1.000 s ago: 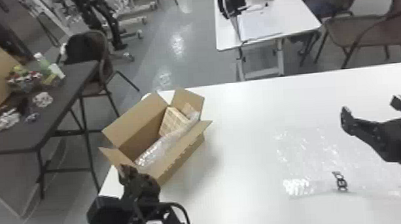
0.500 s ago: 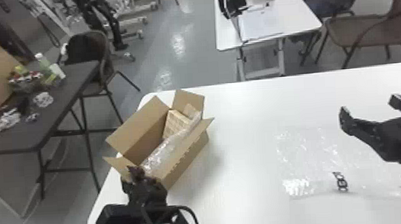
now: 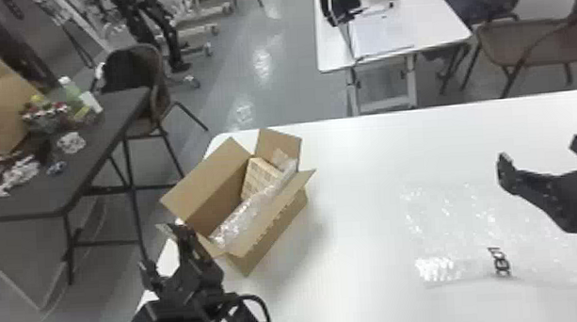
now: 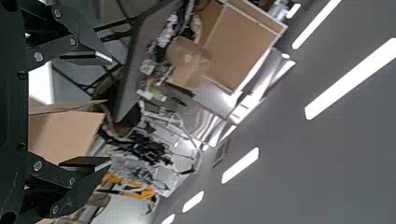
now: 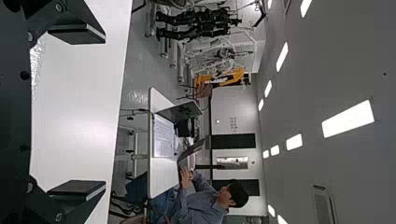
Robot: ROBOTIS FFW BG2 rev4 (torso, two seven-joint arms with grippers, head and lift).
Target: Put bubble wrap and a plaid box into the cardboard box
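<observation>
The flat bubble wrap (image 3: 470,229), likely next, lies lower right in the frame, below-left of the nearer, widely spread right gripper (image 3: 542,153)

An open cardboard box (image 3: 278,233) stands at the left of a white table (image 3: 358,168), well apart from clear plastic wrap (image 3: 456,229) spread on the right.
</observation>
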